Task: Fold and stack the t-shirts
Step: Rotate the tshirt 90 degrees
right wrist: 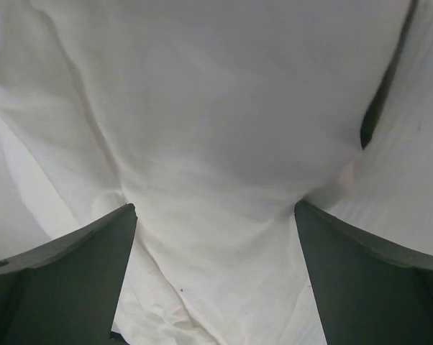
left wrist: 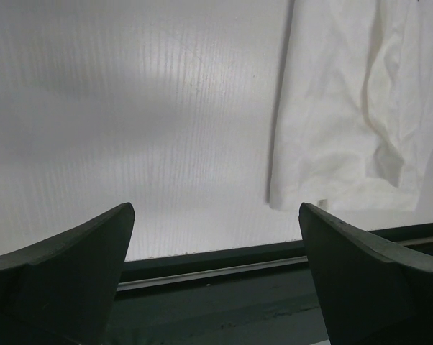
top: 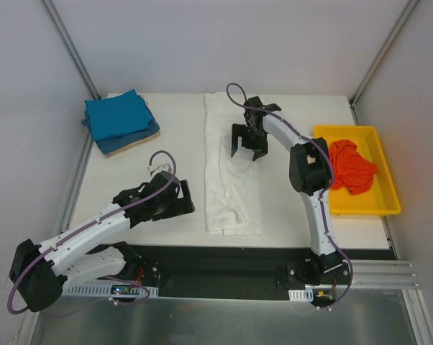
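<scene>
White shirt (top: 231,172) lay as a long narrow strip down the ctr of the table (top: 173,151), from the far edge nearly to the near edge, w/ wrinkles along its lower half. R gripper (top: 247,151) hung over the strip's upper half, fingers spread wide, pointing down. In the R wrist view the R gripper (right wrist: 215,207) had the white shirt (right wrist: 216,108) filling the frame btwn and beyond its open fingers, nothing pinched. Couldn't tell if the tips touched the cloth.

L gripper (top: 187,199) hung above the table, lower left of ctr, near the strip's left edge but apart from it, fingers also spread, holding nothing. In the L wrist view the L gripper (left wrist: 215,208) was open over bare table, w/ the white shirt (left wrist: 346,108) and its near corner at upper right of the frame, and a dark rail (left wrist: 224,280) across the bottom.

At upper left of the top view sat a folded stack: teal shirt (top: 118,115) on top, a darker blue shirt (top: 123,144) under it, and a tan shirt (top: 146,139) showing only as an edge at the stack's lower right. At the right side, a yellow tray (top: 393,201) held the orange-red shirt (top: 352,167), crumpled and unfolded, bunched in the tray's middle, next to the R arm.
</scene>
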You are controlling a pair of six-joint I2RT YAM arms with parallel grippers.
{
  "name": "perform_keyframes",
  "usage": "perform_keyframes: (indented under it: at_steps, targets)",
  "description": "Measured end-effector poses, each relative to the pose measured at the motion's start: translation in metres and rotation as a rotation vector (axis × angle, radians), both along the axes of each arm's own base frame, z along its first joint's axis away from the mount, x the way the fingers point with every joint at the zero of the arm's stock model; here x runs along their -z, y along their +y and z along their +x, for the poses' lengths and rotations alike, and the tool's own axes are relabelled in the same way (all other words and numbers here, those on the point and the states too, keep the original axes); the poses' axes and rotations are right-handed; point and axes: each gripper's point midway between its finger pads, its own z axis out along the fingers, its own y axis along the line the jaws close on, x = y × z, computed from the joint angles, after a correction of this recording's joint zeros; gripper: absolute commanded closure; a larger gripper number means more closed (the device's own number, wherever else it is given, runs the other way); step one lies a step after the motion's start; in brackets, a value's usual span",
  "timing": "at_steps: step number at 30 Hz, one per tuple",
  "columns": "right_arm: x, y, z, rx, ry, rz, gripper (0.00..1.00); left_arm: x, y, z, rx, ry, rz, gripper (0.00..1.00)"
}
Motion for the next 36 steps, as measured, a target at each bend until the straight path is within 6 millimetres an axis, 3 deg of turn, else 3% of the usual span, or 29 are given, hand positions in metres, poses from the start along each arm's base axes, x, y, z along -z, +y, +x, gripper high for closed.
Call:
perform_keyframes:
  at_steps: [3, 6, 9, 13, 16, 18, 21, 24, 29, 36]
  targets:
    - [-0.001, -0.009, 0.005, 0.006, -0.015, -0.003, 0.04, 0.001, -0.004, 0.003, 0.02, 0.0, 0.005, 0.01]
    - [-0.006, -0.015, -0.01, -0.003, -0.014, -0.013, 0.04, 0.001, -0.007, 0.003, 0.043, 0.005, 0.004, 0.01]
    - [-0.03, -0.025, -0.043, -0.027, -0.034, -0.014, 0.04, 0.001, -0.011, 0.002, 0.067, 0.006, -0.005, 0.01]
    - [-0.089, -0.034, -0.091, -0.138, -0.211, 0.005, 0.04, -0.001, -0.015, 0.0, 0.083, 0.004, -0.02, 0.01]
    - [-0.128, -0.021, -0.138, -0.273, -0.359, 0.072, 0.03, -0.004, -0.015, 0.0, 0.084, -0.009, -0.033, 0.01]
    - [-0.135, -0.006, -0.17, -0.374, -0.42, 0.116, 0.02, -0.006, -0.014, -0.001, 0.083, -0.021, -0.044, 0.01]
    - [-0.115, 0.005, -0.209, -0.482, -0.402, 0.09, 0.07, -0.007, -0.011, -0.004, 0.083, -0.036, -0.056, 0.01]
    - [-0.086, 0.013, -0.232, -0.553, -0.339, 0.015, 0.15, -0.006, -0.007, -0.008, 0.083, -0.046, -0.065, 0.01]
    - [-0.047, 0.019, -0.247, -0.594, -0.253, -0.136, 0.31, -0.005, -0.002, -0.012, 0.073, -0.064, -0.076, 0.01]
    - [-0.015, 0.024, -0.242, -0.57, -0.18, -0.241, 0.44, 0.013, 0.008, -0.021, 0.054, -0.031, -0.055, 0.01]
